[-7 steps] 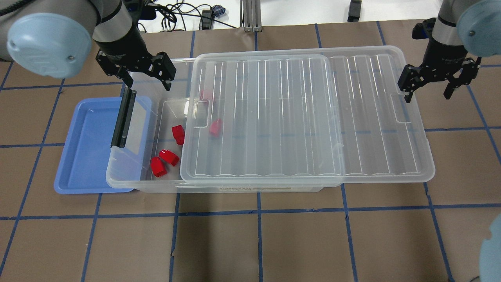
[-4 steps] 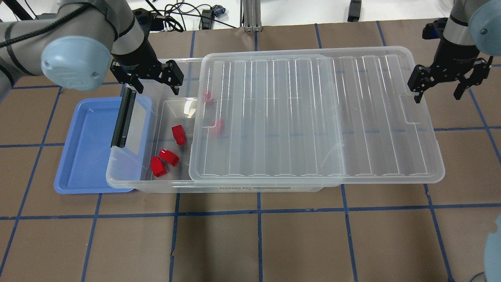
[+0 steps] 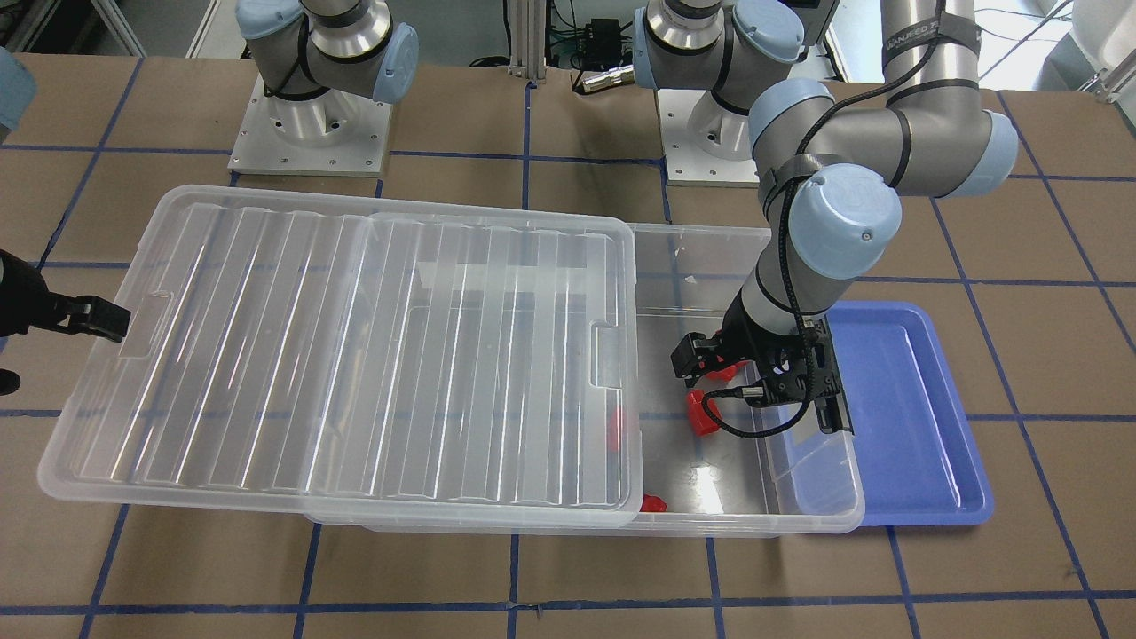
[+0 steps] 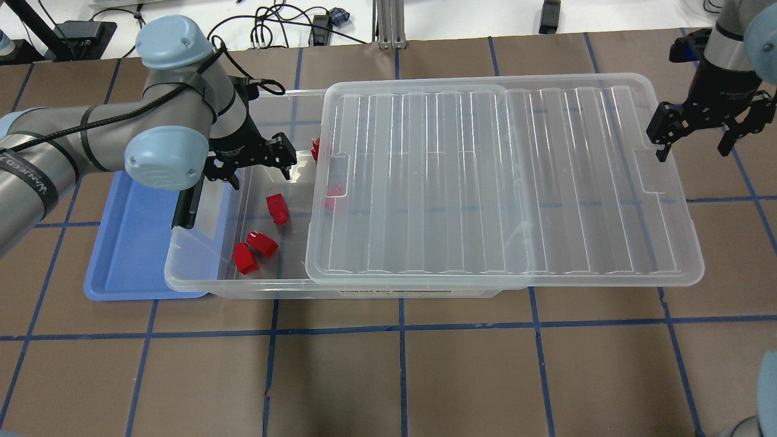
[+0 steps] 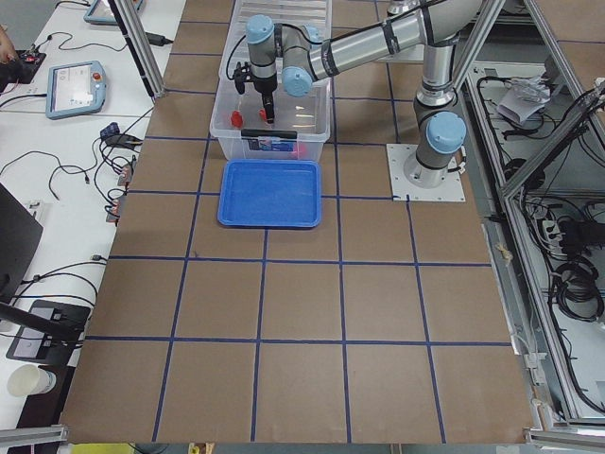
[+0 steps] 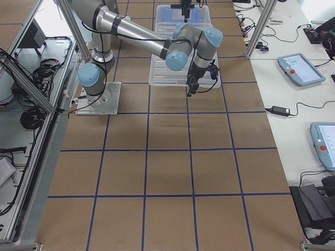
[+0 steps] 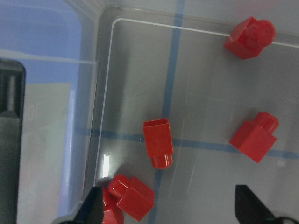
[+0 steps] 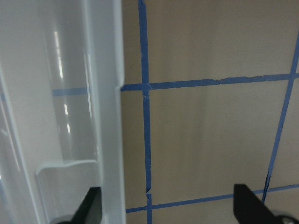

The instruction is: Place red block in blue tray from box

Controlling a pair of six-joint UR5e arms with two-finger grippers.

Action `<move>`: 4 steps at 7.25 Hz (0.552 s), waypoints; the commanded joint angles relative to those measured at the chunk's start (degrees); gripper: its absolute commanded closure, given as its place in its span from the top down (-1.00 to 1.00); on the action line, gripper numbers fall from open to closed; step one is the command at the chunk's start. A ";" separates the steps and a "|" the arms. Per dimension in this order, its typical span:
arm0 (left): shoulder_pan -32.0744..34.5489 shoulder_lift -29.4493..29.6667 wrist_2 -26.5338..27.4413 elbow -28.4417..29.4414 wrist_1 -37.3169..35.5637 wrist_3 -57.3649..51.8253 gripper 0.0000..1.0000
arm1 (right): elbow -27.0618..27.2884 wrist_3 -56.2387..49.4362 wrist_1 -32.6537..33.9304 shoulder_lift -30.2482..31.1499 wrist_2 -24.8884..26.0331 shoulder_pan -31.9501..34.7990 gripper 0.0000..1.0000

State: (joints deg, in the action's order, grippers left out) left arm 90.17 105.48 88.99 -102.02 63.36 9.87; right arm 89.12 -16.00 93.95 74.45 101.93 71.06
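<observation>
- Overhead: the box (image 4: 200, 284) lies along the bench (image 4: 400, 376). Its ribbed lid (image 4: 504, 182) sits shifted toward the robot's right, so the left end is uncovered.
- The blue tray (image 4: 130, 243) sits just beside that end, and the box's rim and black latch handle (image 4: 184, 209) overlap it in this view.
- The left pincer (image 4: 260, 177) hangs over the uncovered end, jaws spread wide and empty.
- The red block (image 4: 277, 208) lies on the box floor just on the camera side of that pincer, untouched.
- A pair of red blocks (image 4: 261, 243) rests nearer the front wall, touching each other. One dimmer block shows through the lid, and another peeks out uncovered beside the lid's edge.
- The right pincer (image 4: 692, 149) is released too. It is at the lid's right end, with one finger above the lid's rim and the other over the bench.
- Front-facing: the left pincer is low at the box's open end. The red block peeks out just below its body, partly hidden.
- Exterior left: the blue tray lies on the bench in front of the box's short end, with the near arm's pincer above the box.
- Exterior right: the near arm's pincer is at the lid's near end.
- Left wrist: the red block lies ahead of the two parted fingertips, roughly centred between them, with its stub pointing back at them. The touching pair is close by one fingertip.
- Right wrist: one fingertip is over the lid's rim. Only taped bench shows between the fingertips, which hold nothing.
</observation>
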 commanded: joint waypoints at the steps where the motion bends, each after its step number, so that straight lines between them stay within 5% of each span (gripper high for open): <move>1: -0.78 2.00 -0.04 -3.52 -7.59 -7.08 1.00 | 0.00 -1.93 0.10 -0.01 0.02 -0.74 1.00; 4: -2.19 4.11 -0.74 -6.78 -8.08 -5.15 1.00 | -0.96 -1.75 0.01 1.91 -0.94 -0.57 1.00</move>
State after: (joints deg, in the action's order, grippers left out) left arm 88.18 108.69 88.71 -107.66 55.62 3.16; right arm 88.65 -17.78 93.94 75.08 101.55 70.39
